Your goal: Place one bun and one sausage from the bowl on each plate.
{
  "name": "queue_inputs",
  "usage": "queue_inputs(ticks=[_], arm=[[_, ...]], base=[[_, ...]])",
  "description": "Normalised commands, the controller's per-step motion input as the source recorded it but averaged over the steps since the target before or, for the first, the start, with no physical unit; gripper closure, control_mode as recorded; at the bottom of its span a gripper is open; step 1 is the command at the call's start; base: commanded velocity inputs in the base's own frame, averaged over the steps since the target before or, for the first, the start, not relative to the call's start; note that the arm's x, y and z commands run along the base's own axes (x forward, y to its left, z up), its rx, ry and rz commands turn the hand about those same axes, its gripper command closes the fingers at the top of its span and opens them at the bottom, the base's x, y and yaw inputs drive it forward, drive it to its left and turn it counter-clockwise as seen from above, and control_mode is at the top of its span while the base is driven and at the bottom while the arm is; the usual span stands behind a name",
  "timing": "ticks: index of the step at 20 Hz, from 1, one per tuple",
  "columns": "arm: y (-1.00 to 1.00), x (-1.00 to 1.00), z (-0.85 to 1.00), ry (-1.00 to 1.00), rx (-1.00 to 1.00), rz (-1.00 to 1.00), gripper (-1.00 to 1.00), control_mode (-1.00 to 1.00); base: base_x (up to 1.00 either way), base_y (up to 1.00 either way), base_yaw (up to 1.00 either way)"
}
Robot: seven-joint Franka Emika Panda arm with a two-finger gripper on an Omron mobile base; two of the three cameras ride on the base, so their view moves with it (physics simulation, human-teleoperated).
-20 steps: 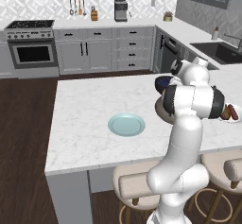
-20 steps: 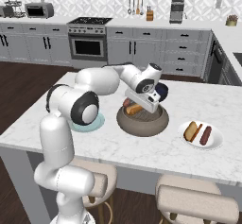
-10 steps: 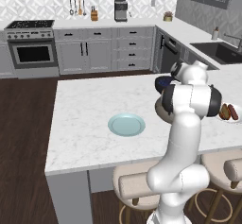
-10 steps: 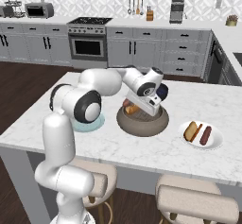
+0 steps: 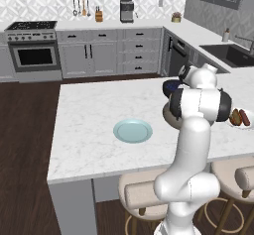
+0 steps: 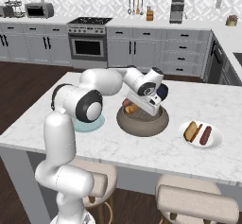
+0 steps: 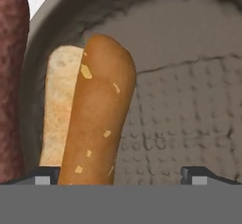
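One plate [image 6: 203,135] is already filled; the pincer [image 7: 120,173], having dropped deeper into the bowl [image 6: 142,120], is straddling the bun [image 7: 97,119] wide open, gripping nothing.

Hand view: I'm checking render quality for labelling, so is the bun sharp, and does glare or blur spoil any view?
Hand view: the bun fills the frame, crisp, no glare, the bowl wall textured. Both base views: even, flat lighting, soft pixelation, and the arm hides part of the bowl.
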Motion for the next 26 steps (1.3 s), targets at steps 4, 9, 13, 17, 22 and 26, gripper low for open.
queue_inputs(ticks=[4,9,13,17,22,26], arm=[[0.00,0.00,0.00,0.00,0.00,0.00,1.00,-1.00],[0.00,0.00,0.00,0.00,0.00,0.00,1.00,-1.00],[0.00,0.00,0.00,0.00,0.00,0.00,1.00,-1.00],[-0.08,-0.26,0.35,-0.07,0.00,0.00,1.00,-1.00],[0.45,-0.80,0.95,-0.17,-0.05,0.00,1.00,-1.00],[1.00,-0.58,0.60,-0.09,-0.21,0.06,1.00,-1.00]], base=[[0.00,0.00,0.00],[0.00,0.00,0.00],[0.00,0.00,0.00],[0.00,0.00,0.00],[0.00,0.00,0.00],[0.00,0.00,0.00]])
